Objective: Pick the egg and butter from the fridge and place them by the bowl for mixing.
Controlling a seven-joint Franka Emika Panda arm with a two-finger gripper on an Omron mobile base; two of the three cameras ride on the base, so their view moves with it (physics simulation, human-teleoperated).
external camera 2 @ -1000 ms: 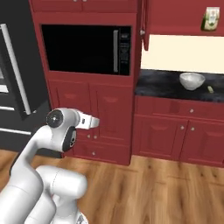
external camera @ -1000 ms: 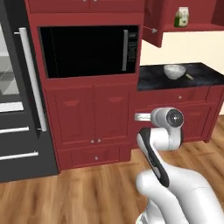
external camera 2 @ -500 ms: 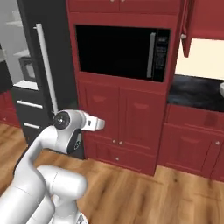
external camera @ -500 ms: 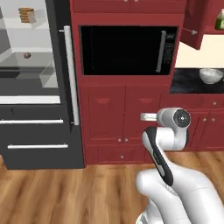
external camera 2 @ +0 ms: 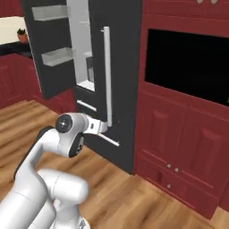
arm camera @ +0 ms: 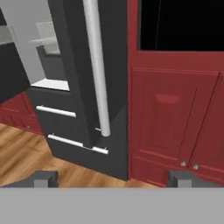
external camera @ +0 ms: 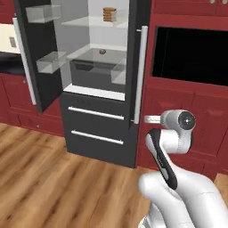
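Note:
The fridge (external camera: 95,129) stands in front of me with its left door swung open, showing a white interior and glass shelves. The egg (external camera: 102,51), a tiny brownish ball, rests on a middle shelf above a clear bin. I cannot see the butter, and the bowl is out of view. My gripper (external camera: 149,119) hangs open and empty at drawer height, to the right of the fridge's long white handle (external camera: 140,73). From the right it shows as the gripper (external camera 2: 103,128) beside the handle (external camera 2: 106,76). In the hand view the fingertips (arm camera: 43,178) stand wide apart, facing the handle (arm camera: 97,70).
A stack of flat tan discs (external camera: 109,13) sits on the top shelf. The black-fronted oven (external camera: 191,55) is built into red cabinets (external camera: 205,120) right of the fridge. The open fridge door (external camera: 38,58) juts out on the left. Wooden floor (external camera: 53,178) lies in front.
The base has turned left, so the whole scene shifted right: the fridge now stands in front and the counter with the bowl has left the views. The gripper has stayed open.

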